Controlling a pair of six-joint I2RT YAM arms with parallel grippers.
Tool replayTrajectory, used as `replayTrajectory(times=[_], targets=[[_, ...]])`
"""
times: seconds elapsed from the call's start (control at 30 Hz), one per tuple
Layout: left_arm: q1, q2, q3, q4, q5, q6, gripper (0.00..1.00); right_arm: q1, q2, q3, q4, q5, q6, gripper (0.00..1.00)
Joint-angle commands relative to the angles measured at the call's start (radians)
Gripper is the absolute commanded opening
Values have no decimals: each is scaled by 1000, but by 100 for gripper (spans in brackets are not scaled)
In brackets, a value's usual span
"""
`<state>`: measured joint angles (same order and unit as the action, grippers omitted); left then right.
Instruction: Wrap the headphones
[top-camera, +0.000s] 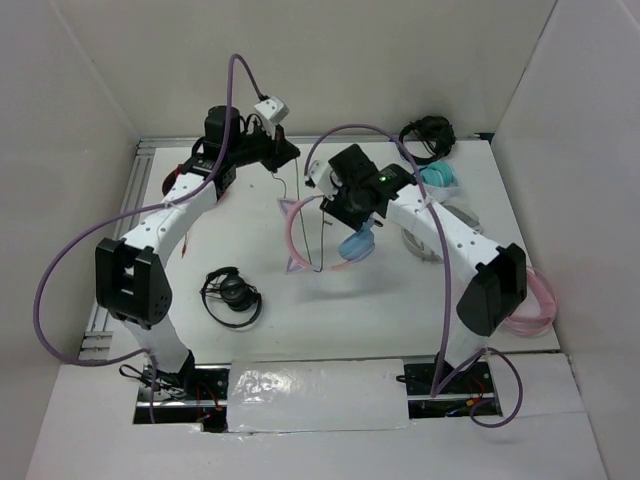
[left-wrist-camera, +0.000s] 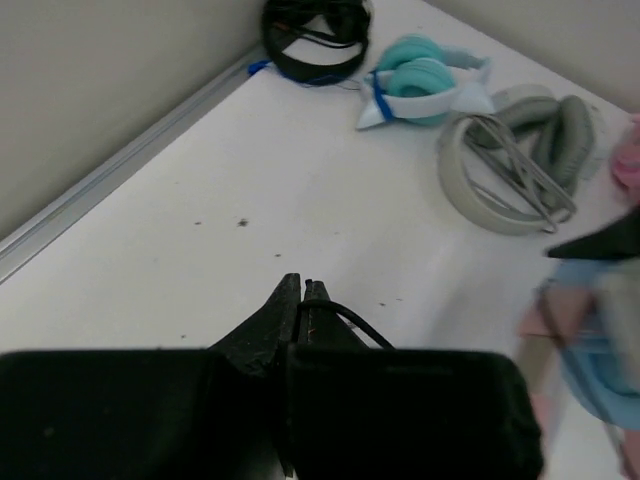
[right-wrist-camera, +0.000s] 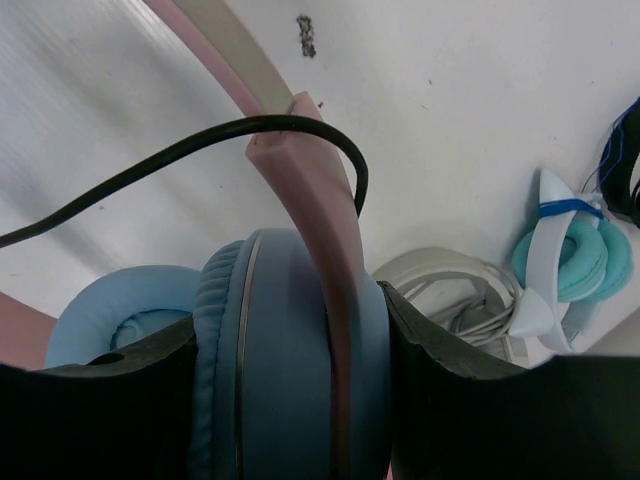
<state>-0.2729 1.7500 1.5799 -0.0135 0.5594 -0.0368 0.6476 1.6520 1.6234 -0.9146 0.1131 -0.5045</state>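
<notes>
The headphones hang above mid-table: a thin pink headband (top-camera: 292, 238) (right-wrist-camera: 318, 195) and light blue ear cups (top-camera: 357, 246) (right-wrist-camera: 270, 340). My right gripper (top-camera: 352, 215) (right-wrist-camera: 290, 345) is shut on one ear cup, a finger on each side; the second cup (right-wrist-camera: 105, 310) shows to its left. The thin black cable (top-camera: 322, 235) (right-wrist-camera: 200, 145) loops over the headband and runs off to the left. My left gripper (top-camera: 288, 152) (left-wrist-camera: 302, 292) is raised at the back centre, shut on the cable (left-wrist-camera: 352, 322) near its end.
Black headphones (top-camera: 232, 295) lie at front left. More black headphones (top-camera: 427, 135) (left-wrist-camera: 315, 30) sit at the back wall. A teal-and-white pair (top-camera: 440, 178) (left-wrist-camera: 425, 80) (right-wrist-camera: 570, 255), a grey pair (top-camera: 428, 242) (left-wrist-camera: 515, 160) (right-wrist-camera: 450, 285) and an all-pink pair (top-camera: 530, 305) lie on the right.
</notes>
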Motion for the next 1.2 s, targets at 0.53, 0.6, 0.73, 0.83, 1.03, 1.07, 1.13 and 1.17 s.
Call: replayTrajectory(times=[0.53,0.6,0.73,0.83,1.03,1.07,1.13,1.17], targets=[[-253,-303,-181,-62,-312,160,0,-61,305,446,-87,421,545,0],[-269,-296,-202,-80,-348,134,0,-89,260,434,-46,370,618,0],[-281,-299,-251,-85,-339,75,0,-169,164,372,51,290,741,0],[-285,-319,-303,-69,-319,5,0,-193,92,313,115,251,787,0],[-288,-369,-431,-10,-244,-83,10,-244,-46,178,232,104,842,0],[-288,-374,-463,4,-218,-95,11,-255,-81,135,278,77,863,0],[-288,-379,-483,44,-172,-119,12,-258,-112,96,318,25,882,0],[-287,-377,-494,50,-152,-121,13,-261,-126,78,336,-1,899,0]])
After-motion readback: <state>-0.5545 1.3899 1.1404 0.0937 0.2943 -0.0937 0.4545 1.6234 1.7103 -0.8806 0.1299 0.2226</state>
